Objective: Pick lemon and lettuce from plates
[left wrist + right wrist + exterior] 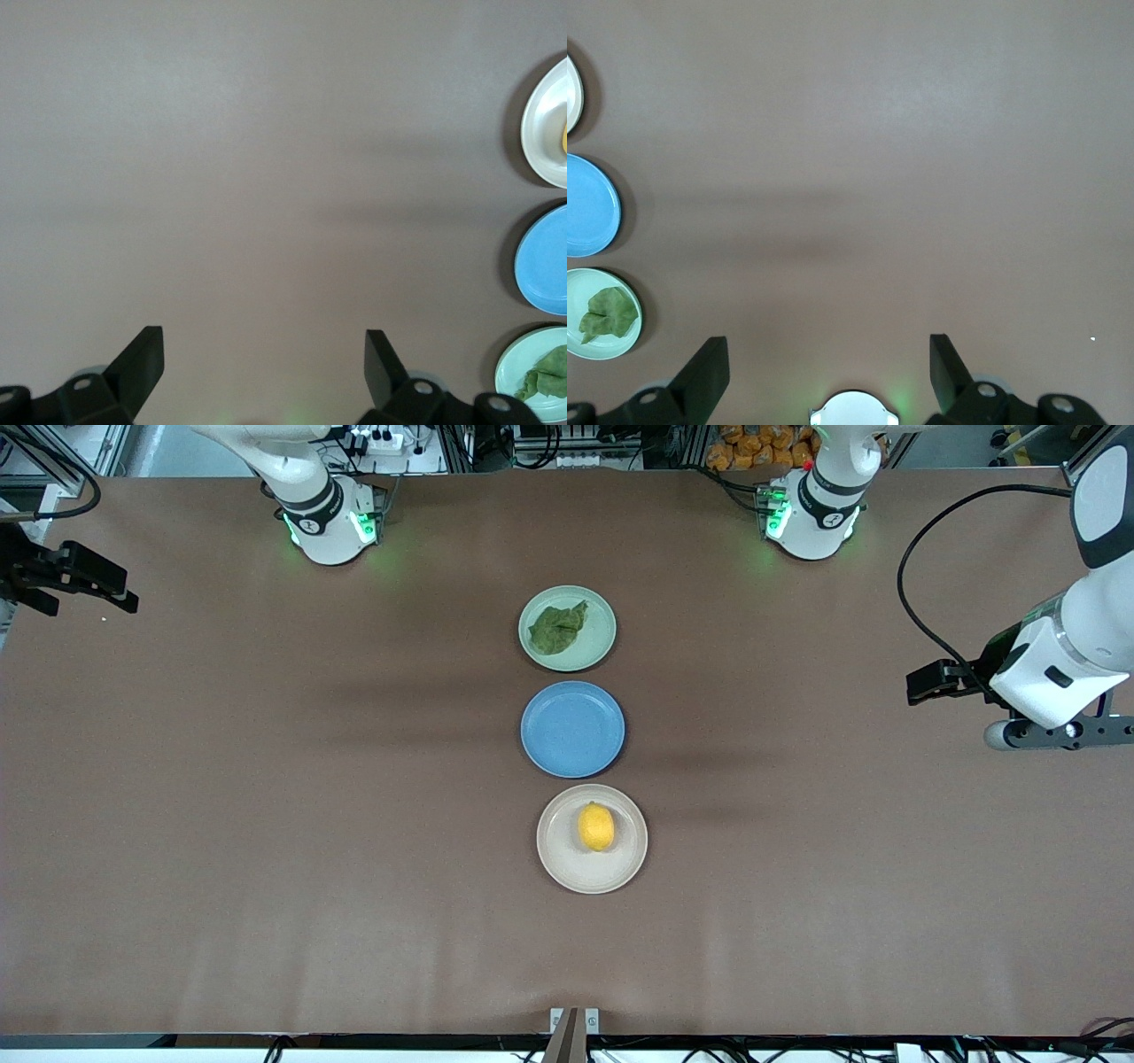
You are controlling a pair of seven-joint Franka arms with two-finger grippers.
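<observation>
- Lying in a line down the middle of the brown tabletop (pixel 266 824) are three round shallow plates, well apart from both arms.
- The pale mint green plate (pixel 601 640), nearest the robots' bases, holds the wrinkly dark green lettuce leaf (pixel 557 629), flat on its surface.
- The plain blue plate (pixel 572 729) sits between the other two.
- The beige-cream plate (pixel 558 850), nearest the front camera, carries the small oval bright yellow lemon (pixel 596 827) near its middle.
- The left gripper (pixel 264 363) hangs over bare tabletop at the left arm's end, its fingers (pixel 142 359) spread wide, holding nothing.
- The right gripper (pixel 829 367) hangs over bare tabletop at the right arm's end, its fingers (pixel 707 370) likewise spread and empty.
</observation>
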